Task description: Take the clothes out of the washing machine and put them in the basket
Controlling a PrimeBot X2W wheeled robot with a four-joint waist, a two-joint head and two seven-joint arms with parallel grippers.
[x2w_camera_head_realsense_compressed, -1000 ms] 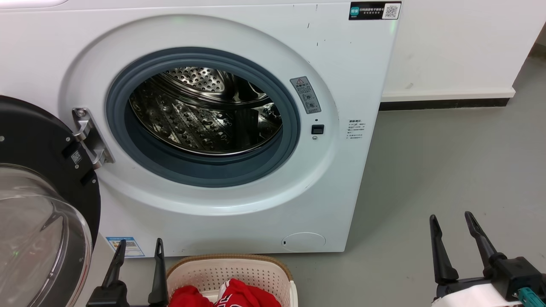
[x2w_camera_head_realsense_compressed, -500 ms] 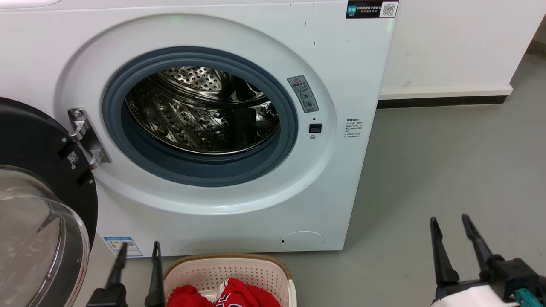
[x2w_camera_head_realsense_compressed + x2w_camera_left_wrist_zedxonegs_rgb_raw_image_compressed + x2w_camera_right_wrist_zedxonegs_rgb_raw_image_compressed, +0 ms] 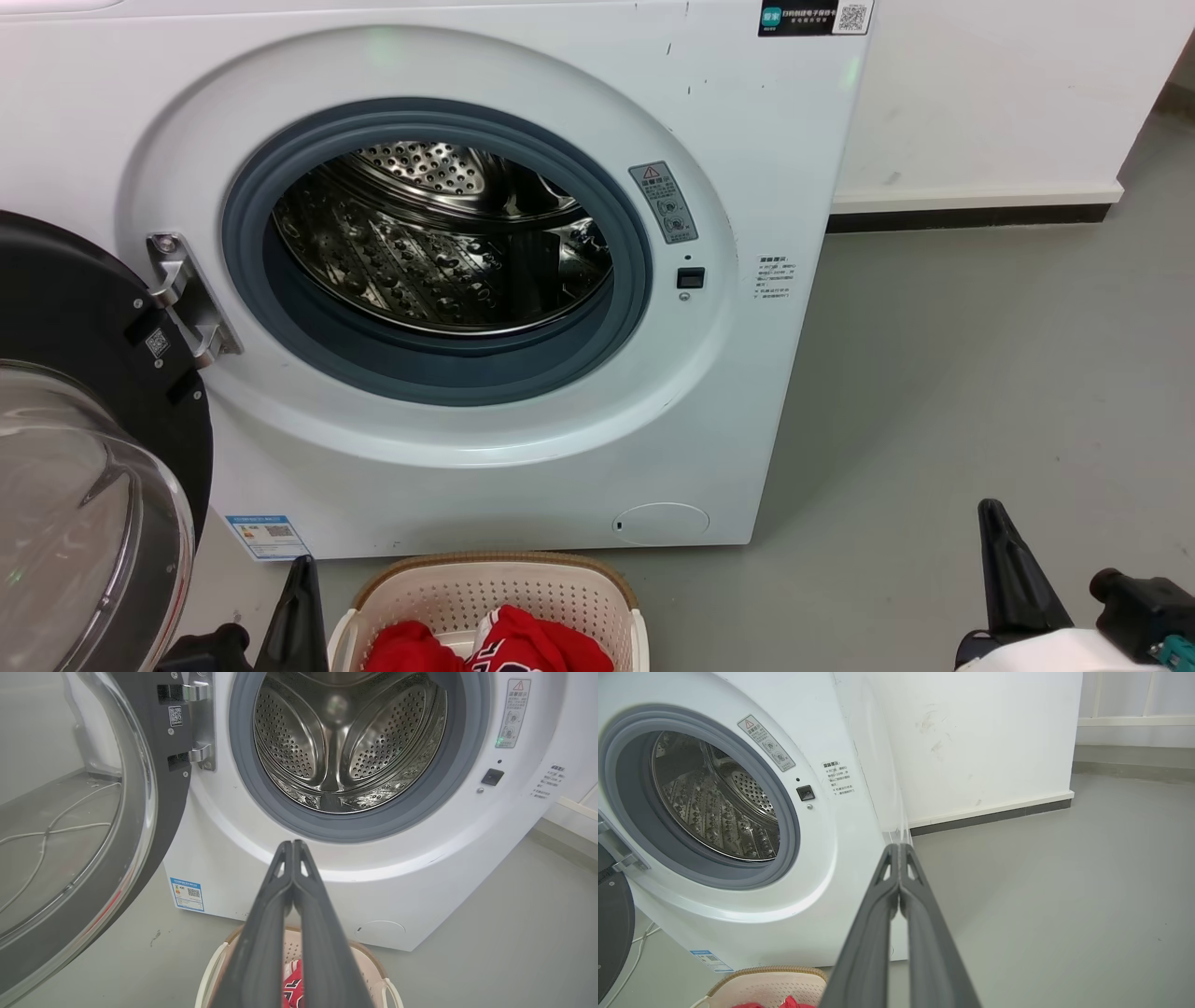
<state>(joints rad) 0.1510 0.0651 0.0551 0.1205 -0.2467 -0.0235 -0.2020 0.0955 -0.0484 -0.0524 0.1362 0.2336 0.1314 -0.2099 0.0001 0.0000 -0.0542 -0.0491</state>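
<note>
The white washing machine [image 3: 747,140] stands with its glass door [image 3: 84,467] swung open to the left. Its steel drum [image 3: 439,243] shows bare perforated metal. On the floor in front sits the cream basket [image 3: 569,583], holding the red clothes [image 3: 504,639], one with white trim. My left gripper [image 3: 301,569] is just left of the basket, low in the head view. In the left wrist view, the left gripper [image 3: 293,845] is shut on nothing, above the basket [image 3: 373,963]. My right gripper [image 3: 993,513] hangs over the floor at the right and is also shut [image 3: 899,847].
Grey floor [image 3: 980,373] stretches right of the machine to a white wall with a dark skirting [image 3: 971,222]. A thin white cable [image 3: 56,830] lies on the floor behind the open door. The door's black rim juts out at the left.
Both grippers have gone from open to shut and have dropped lower in the head view. The view has shifted slightly; machine, basket and clothes stay put.
</note>
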